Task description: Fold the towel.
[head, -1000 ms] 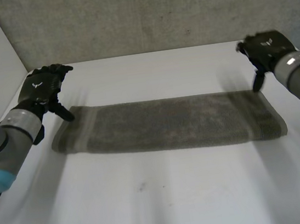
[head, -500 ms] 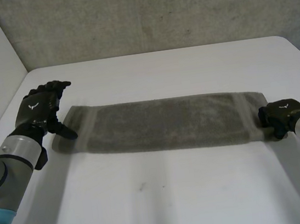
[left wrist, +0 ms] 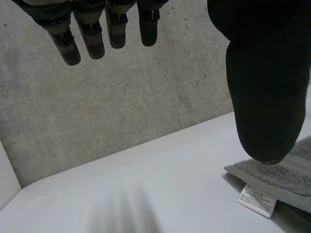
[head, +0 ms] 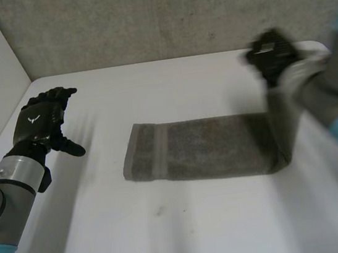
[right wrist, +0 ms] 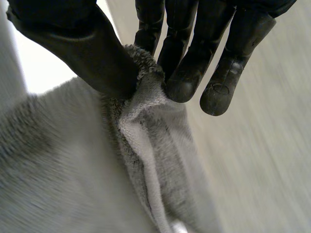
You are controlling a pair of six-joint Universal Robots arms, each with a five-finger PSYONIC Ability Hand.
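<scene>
Inspecting the white table (head: 190, 242) first, I find it carries the towel (head: 203, 150) and nothing else, with a grey concrete wall (head: 160, 15) behind it. The towel lies near the middle as a long, narrow band, its long axis running across the table from my left to my right. Its left end rests flat. Its right end is off the surface, and the cloth rises steeply from the table up to the right hand (head: 271, 53). That hand is closed on the towel: the right wrist view shows the end of the cloth bunched and pinched between the thumb (right wrist: 73, 43) and the fingers (right wrist: 182, 58). I cannot tell whether the grip is at a corner or partway along the short edge. The left hand (head: 40, 121) hovers over bare table well apart from the flat end, with fingers straight and spread, holding nothing. A small white care label (left wrist: 257, 199) pokes out from under the near end of the towel in its wrist view. My judgement is that the coming move turns on one relation. The flat end lies directly along the towel's long axis, to the left of the holding right hand. Carrying the raised end that way should lay it end to end, and the right hand alone is placed to do so.
</scene>
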